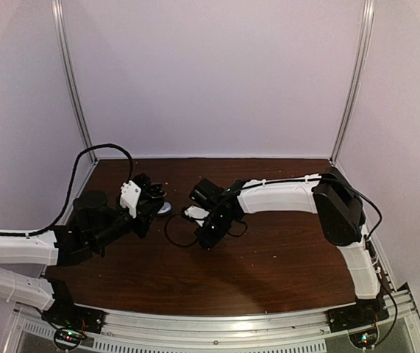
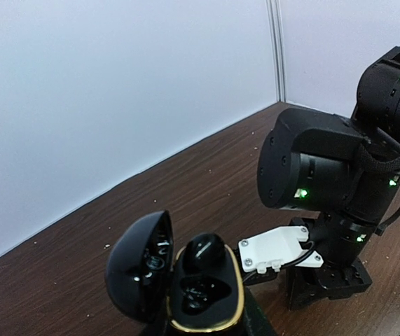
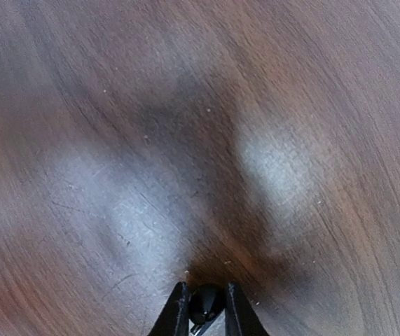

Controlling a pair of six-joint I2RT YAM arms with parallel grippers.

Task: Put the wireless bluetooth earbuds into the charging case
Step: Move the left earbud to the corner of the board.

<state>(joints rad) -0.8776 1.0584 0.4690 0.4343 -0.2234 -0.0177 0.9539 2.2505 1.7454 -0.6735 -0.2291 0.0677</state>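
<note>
A: Where's the black earbud point(image 3: 207, 304)?
B: Pinched by the right gripper point(image 3: 206, 290), just above the table point(image 3: 185, 140); its axis unclear.
A: Left gripper point(image 1: 154, 200)?
B: Clamped on the case point(image 2: 140, 269), lid swung left, second earbud point(image 2: 203, 253) seated.

Charging case point(image 2: 203, 304) sits toward the back-left of the worktop point(image 2: 80, 266), lid point(image 2: 140, 269) open on its left, one earbud point(image 2: 203, 250) in the far slot. Second earbud point(image 3: 207, 303) is in the right gripper point(image 3: 206, 290), right of the case.

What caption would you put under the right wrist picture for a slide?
The right gripper pinches a tiny round black earbud between its fingertips above the brown wooden table.
</note>
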